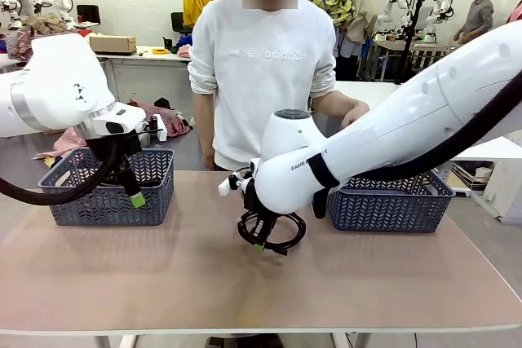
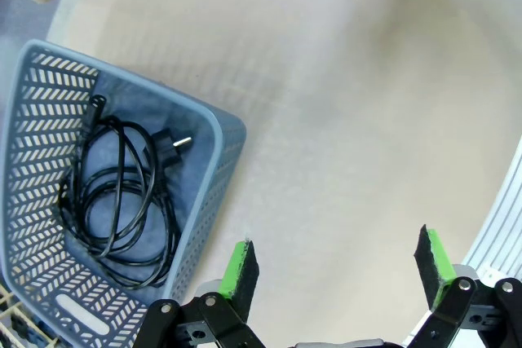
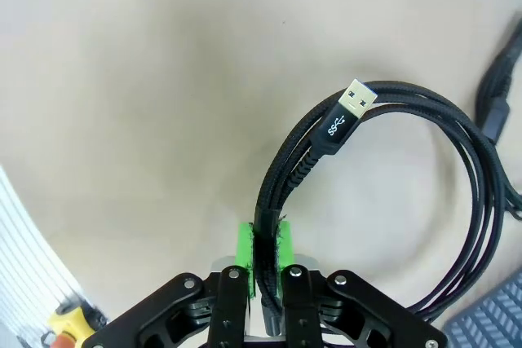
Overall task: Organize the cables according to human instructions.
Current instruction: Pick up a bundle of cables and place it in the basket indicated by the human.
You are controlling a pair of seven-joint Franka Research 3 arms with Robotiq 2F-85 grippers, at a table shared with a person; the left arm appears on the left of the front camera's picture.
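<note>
Right gripper is clamped tight on a few strands of a braided USB cable, low over the middle of the table. The risk, I'd say: that pinch is thin, so loose loops could slide out or snag a rim on the carry. Left gripper gapes wide, holding nothing, beside the left basket, which holds 1 coiled cord. Right basket: contents hidden.

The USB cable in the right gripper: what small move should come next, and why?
Probably lift it straight up a little. The right gripper is shut on the USB cable, whose loops hang low over the table, and the person's hand is by the right basket, perhaps its destination.
</note>
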